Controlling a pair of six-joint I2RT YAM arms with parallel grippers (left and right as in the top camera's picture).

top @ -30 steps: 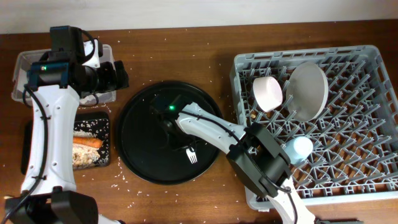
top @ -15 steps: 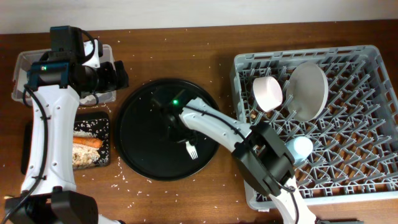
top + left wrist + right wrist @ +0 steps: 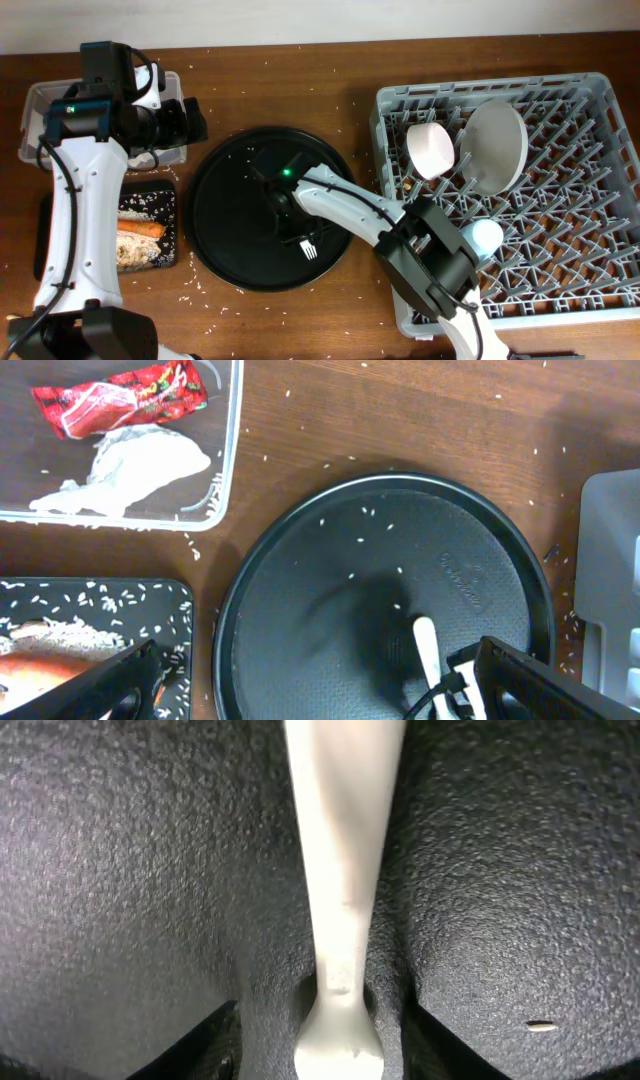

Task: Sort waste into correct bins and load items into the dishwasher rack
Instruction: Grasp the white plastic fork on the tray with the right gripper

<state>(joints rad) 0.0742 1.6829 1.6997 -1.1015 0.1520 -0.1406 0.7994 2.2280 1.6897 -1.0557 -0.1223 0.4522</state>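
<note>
Between parted right jaws: handle of white plastic fork (image 3: 345,870).

Robot lab table (image 3: 300,80) with dishwasher rack (image 3: 570,230)

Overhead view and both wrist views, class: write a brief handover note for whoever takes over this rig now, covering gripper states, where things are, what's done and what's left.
Left gripper: open, empty, beside the clear tub.
Right gripper: open, jaws straddling the white fork handle on the round black tray, not clamped.
Done: red wrapper and napkin in the tub; carrot and rice scraps in the black rectangular tray; bowl, plate and blue cup in the rack.
Left: grip the fork and put it in the rack.
</note>
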